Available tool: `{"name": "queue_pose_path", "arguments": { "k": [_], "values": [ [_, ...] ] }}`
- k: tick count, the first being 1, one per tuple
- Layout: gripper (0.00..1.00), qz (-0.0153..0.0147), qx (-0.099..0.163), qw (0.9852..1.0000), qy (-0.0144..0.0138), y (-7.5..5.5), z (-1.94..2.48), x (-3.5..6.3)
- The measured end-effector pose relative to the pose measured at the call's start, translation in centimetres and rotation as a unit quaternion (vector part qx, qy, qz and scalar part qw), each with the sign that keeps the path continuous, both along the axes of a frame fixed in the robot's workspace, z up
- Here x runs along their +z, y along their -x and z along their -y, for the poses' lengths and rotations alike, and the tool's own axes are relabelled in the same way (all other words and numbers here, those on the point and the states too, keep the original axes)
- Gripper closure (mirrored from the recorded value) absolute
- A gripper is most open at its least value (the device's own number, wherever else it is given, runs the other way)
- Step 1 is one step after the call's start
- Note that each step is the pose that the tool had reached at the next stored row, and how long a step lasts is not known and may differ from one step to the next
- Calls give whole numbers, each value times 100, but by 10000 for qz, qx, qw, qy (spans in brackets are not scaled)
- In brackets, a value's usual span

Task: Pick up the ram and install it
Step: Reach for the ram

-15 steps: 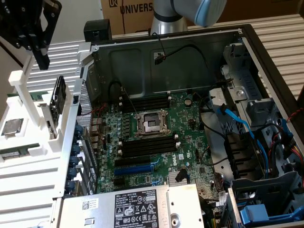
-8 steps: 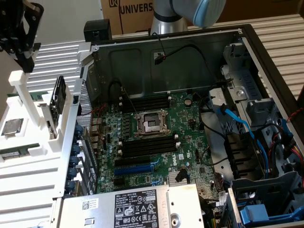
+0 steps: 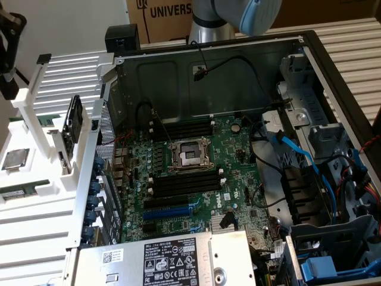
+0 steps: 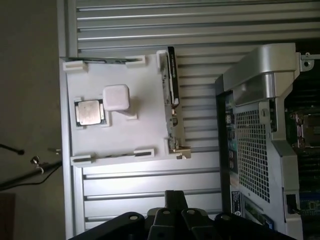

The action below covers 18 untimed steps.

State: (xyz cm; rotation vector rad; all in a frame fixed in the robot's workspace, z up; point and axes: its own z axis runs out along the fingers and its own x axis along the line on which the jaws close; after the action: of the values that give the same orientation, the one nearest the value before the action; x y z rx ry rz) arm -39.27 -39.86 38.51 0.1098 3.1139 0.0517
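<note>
Black gripper (image 4: 175, 200) closed tight, holding nothing.
Thin green ram (image 3: 24, 192) sits in white plastic holder (image 3: 44, 173), near the square silver processor (image 3: 15, 159).

The silver-grey metal arm (image 3: 207, 25) was a smooth round tube, its joint closed by a pale blue plastic cap (image 3: 259, 15). The matte black pincer (image 4: 175, 202) had rounded, linked knuckles and a narrow squared tip.

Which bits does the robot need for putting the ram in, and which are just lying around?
For the job: ram, memory slots, gripper.
Just lying about: processor chip, blue cable, cardboard box.
</note>
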Motion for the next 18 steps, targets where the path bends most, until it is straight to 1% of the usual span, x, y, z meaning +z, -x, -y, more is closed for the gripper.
{"name": "queue_pose_path", "arguments": {
  "k": [4, 9, 14, 16, 18],
  "values": [
    [89, -2, 1, 10000, 8, 68, 0, -6],
    [89, -5, 1, 10000, 8, 89, 0, -6],
    [89, -5, 1, 10000, 8, 148, 0, -6],
    [89, -4, 1, 10000, 8, 242, 0, -7],
    [89, -5, 1, 10000, 8, 285, -1, -7]
  ]
}}
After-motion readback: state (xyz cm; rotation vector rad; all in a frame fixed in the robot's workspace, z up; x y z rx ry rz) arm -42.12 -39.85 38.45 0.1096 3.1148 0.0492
